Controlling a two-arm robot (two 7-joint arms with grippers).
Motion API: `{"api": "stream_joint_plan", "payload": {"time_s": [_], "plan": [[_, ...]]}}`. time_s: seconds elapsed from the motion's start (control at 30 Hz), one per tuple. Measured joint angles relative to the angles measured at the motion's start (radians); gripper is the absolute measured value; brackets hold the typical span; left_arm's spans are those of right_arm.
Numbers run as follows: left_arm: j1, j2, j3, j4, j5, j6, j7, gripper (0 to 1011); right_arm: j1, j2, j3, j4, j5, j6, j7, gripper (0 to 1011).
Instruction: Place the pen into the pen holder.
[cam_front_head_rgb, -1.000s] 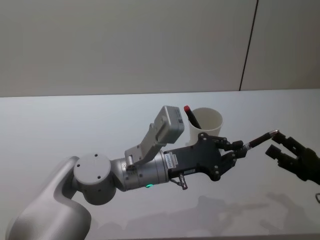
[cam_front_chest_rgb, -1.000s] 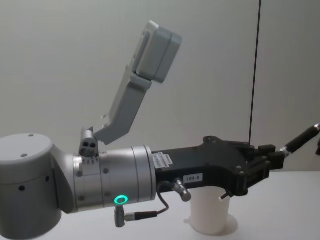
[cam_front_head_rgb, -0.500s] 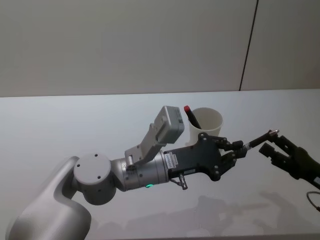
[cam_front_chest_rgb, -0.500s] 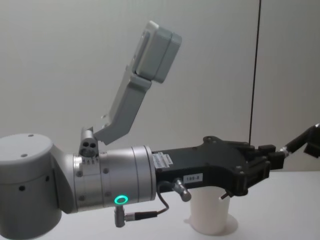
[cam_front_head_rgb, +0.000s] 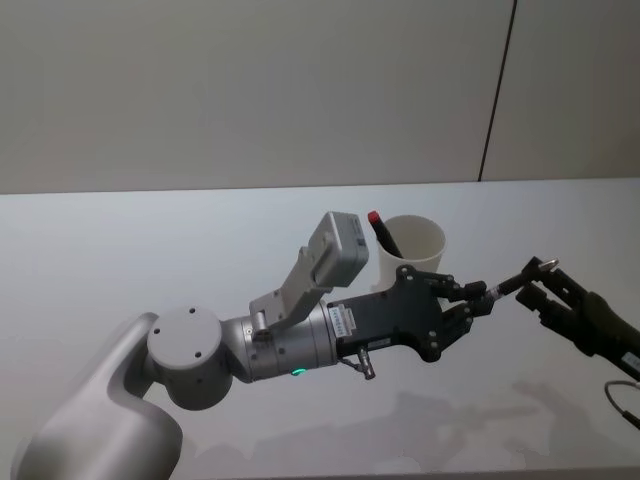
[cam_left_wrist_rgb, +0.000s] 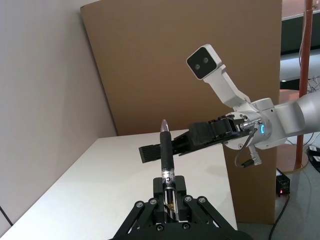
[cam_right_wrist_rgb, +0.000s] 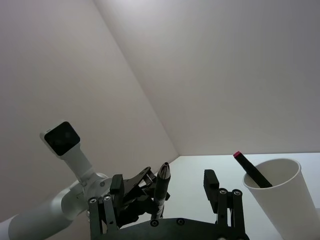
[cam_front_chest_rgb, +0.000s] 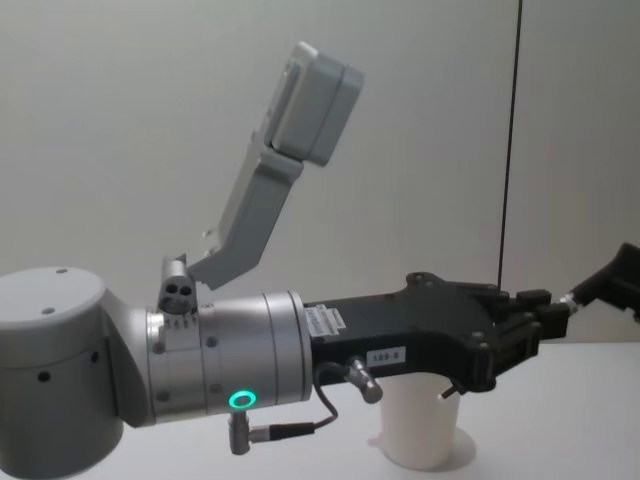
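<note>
My left gripper (cam_front_head_rgb: 480, 298) is shut on the lower end of a black pen (cam_front_head_rgb: 512, 281), holding it out in the air to the right of the pen holder (cam_front_head_rgb: 411, 249), a white paper cup on the table. In the left wrist view the pen (cam_left_wrist_rgb: 166, 152) stands straight out from the shut fingers. My right gripper (cam_front_head_rgb: 536, 283) is open, with one finger on each side of the pen's tip (cam_right_wrist_rgb: 163, 181), apart from it. The cup (cam_front_chest_rgb: 420, 432) stands below and behind my left hand in the chest view.
A black pen with a red end (cam_front_head_rgb: 383, 232) leans inside the cup (cam_right_wrist_rgb: 281, 199). The white table (cam_front_head_rgb: 150, 250) stretches bare to the left and in front. A brown board (cam_left_wrist_rgb: 190, 65) stands behind the right arm.
My right gripper has moved left toward the left gripper, so its open fingers now flank the pen's tip. The left arm and the pen have stayed still.
</note>
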Motion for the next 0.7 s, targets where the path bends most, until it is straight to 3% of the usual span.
{"api": "stream_joint_plan", "payload": {"time_s": [0.7], "plan": [[0.000, 0.000, 0.000, 0.000, 0.000, 0.000, 0.000, 142, 0.026, -0.006, -0.026, 0.048, 0.039, -0.022, 0.016, 1001]]}}
